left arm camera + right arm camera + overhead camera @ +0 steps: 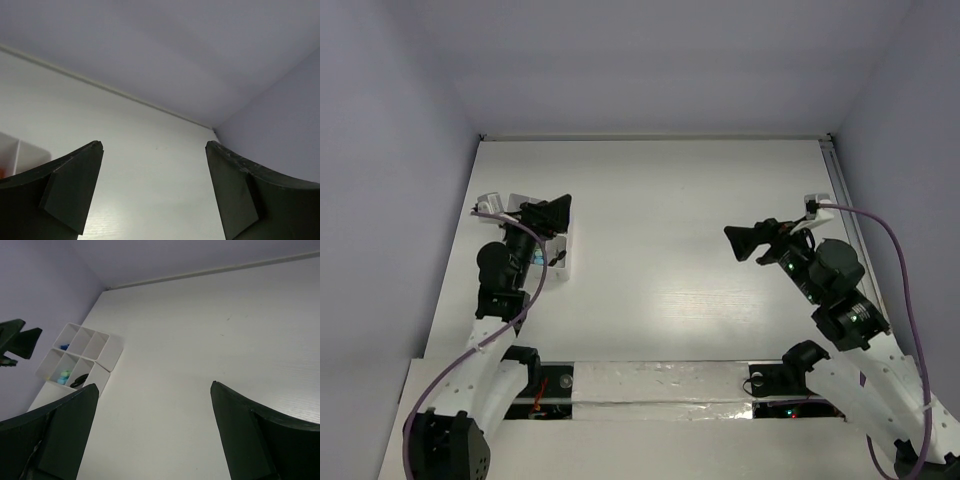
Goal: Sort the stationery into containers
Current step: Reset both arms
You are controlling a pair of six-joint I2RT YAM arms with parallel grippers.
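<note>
The white box (567,262) sits on the worktop (670,200) toward 9 o'clock in the overhead view, with its long axis running roughly from 12 to 6. The left hand (557,213) hangs over the box's far end, fingers spread wide and gripping nothing. The right hand (743,243) is well apart at 3 o'clock, also released and empty, with its tips aimed toward 9 o'clock at the box. The right wrist view shows into the compartments: a blue piece (64,346) in a far cell, a teal piece (65,374) in a nearer one, and a dark item (80,380), possibly the scissors, in what looks like the neighbouring cell. The other floors are partly hidden. The left wrist view catches only a corner of the box at 8 o'clock, with an orange sliver (2,173) at the frame edge. No loose stationery shows on the worktop, so the sorting looks finished or nearly so. If anything in the box needs another touch, the left arm is plainly nearer, since the box lies just toward 6 o'clock beneath its hand.
</note>
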